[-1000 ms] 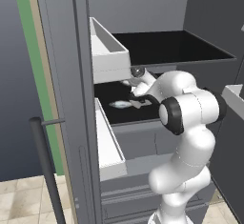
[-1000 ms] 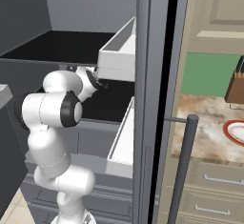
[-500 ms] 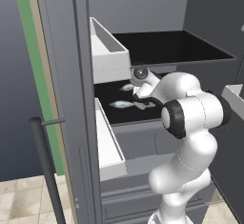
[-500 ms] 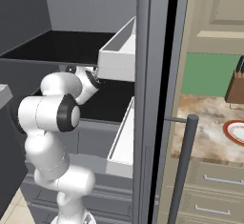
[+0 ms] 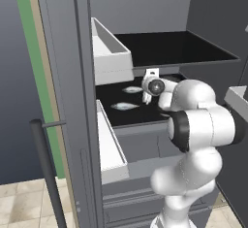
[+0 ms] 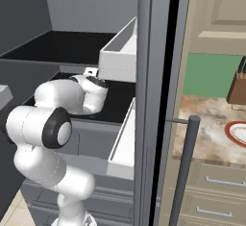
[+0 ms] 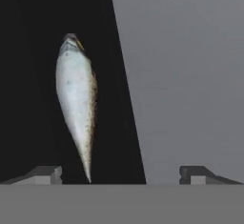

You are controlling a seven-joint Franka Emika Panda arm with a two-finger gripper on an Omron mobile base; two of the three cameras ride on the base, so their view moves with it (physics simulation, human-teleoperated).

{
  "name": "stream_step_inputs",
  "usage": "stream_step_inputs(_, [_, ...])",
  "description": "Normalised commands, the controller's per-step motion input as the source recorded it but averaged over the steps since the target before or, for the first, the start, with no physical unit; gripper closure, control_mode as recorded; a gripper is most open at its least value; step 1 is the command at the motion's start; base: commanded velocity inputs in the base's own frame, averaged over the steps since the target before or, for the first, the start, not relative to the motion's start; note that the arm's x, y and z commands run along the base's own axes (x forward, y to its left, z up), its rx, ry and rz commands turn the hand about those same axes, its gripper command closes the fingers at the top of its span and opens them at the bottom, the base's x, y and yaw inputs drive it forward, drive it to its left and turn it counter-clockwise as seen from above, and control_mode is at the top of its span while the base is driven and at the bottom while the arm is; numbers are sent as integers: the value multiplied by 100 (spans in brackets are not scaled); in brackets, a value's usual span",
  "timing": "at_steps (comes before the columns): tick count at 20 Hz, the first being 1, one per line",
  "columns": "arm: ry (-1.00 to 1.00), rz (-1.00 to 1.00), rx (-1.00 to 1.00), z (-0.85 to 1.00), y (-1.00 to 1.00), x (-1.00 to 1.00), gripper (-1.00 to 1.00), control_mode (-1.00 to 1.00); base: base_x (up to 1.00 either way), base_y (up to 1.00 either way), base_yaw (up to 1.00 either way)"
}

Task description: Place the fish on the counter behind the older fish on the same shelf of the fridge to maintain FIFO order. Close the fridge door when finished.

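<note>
Two fish lie on the black fridge shelf point(image 5: 140, 115) — the near fish point(image 5: 125, 106) and the far fish point(image 5: 132, 89). The gripper point(image 5: 147, 95) is spread wide, holding nothing — the hand view shows one fish.

Off to your right, a wooden knife block point(image 6: 237, 86) stood at the back of the worktop, against a green wall panel point(image 6: 207, 74); a red-rimmed white plate point(image 6: 236, 133) lay just in front of it, cut by the frame edge; cream upper cabinets point(image 6: 222, 16) hung above; beige floor tiles point(image 5: 22, 205) showed at lower left.
</note>
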Motion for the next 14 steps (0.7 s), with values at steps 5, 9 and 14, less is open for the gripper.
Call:
stream_step_inputs(5, [6,-1,4,45,0,-91,-100,-100,0,0,0])
stream_step_inputs(9, [15,-5,3,94,0,-100,-100,-100,0,0,0])
stream_step_inputs(14, [24,-8,0,100,0,-96,-100,-100,0,0,0])
